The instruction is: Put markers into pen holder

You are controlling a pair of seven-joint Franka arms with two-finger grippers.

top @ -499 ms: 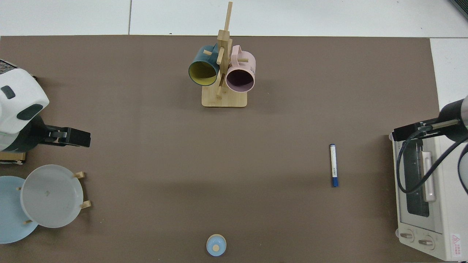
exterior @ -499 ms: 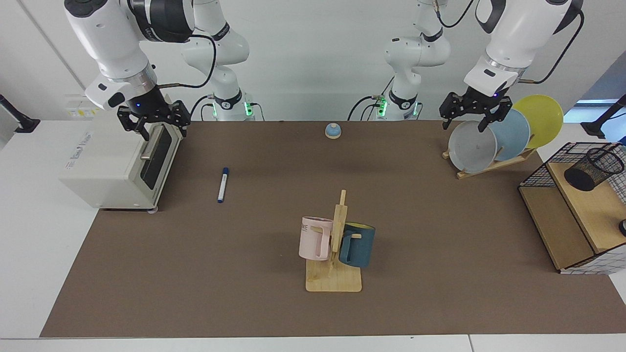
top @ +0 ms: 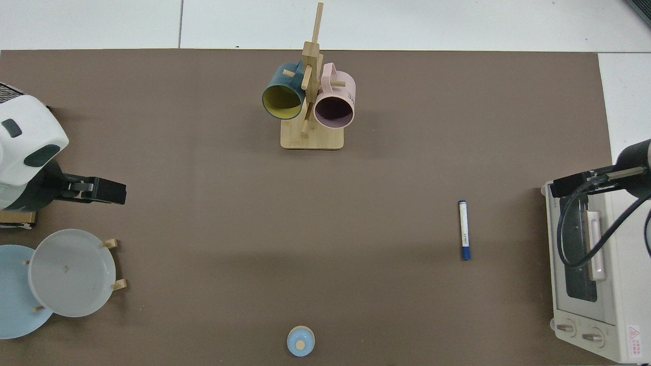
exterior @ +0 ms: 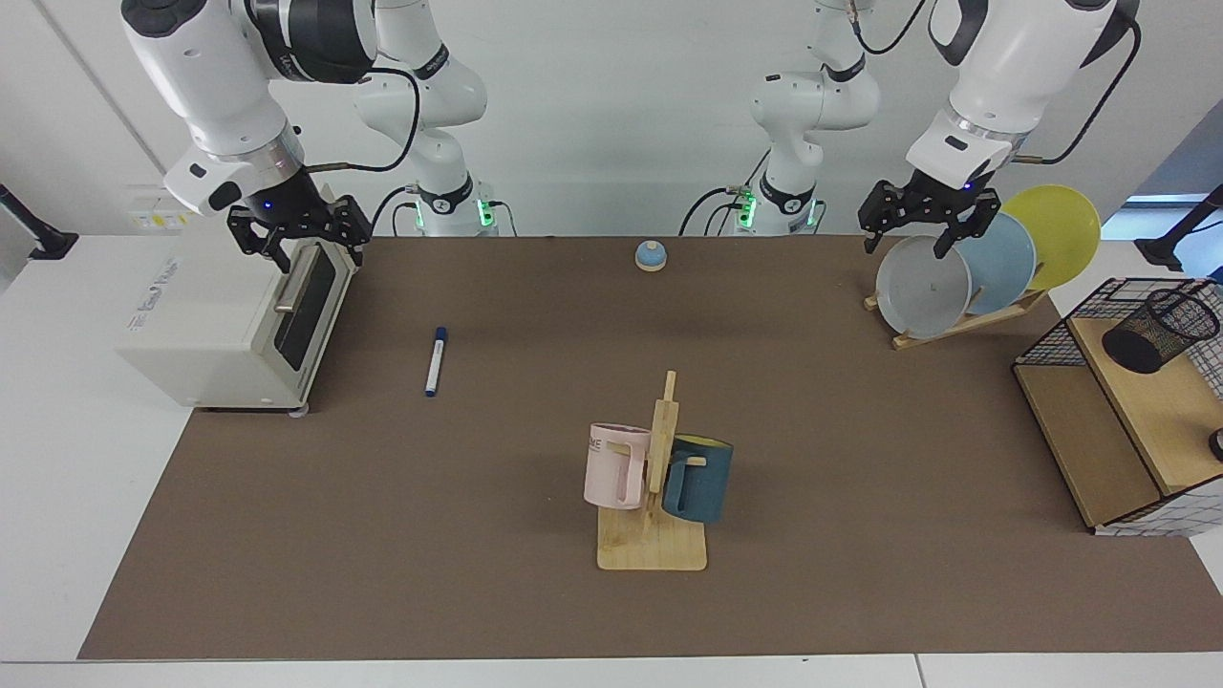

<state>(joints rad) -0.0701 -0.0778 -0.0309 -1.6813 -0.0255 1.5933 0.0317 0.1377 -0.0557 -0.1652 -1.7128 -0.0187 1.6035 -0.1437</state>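
Marker (exterior: 437, 361): one slim white pen with blue cap and blue end, lying flat on the brown surface (exterior: 535, 592) just beside the toaster oven (exterior: 229, 330), well apart from the mesh pen holder (exterior: 1159, 330) tipped in the wire basket (exterior: 1127, 401). Handling, by judgement: light, stiff, smooth and apt to roll, best pinched across the middle of the barrel. Right tool (exterior: 302, 235) hangs open and empty above the oven; left tool (exterior: 917, 225) waits open and empty over the plate rack (exterior: 955, 320).
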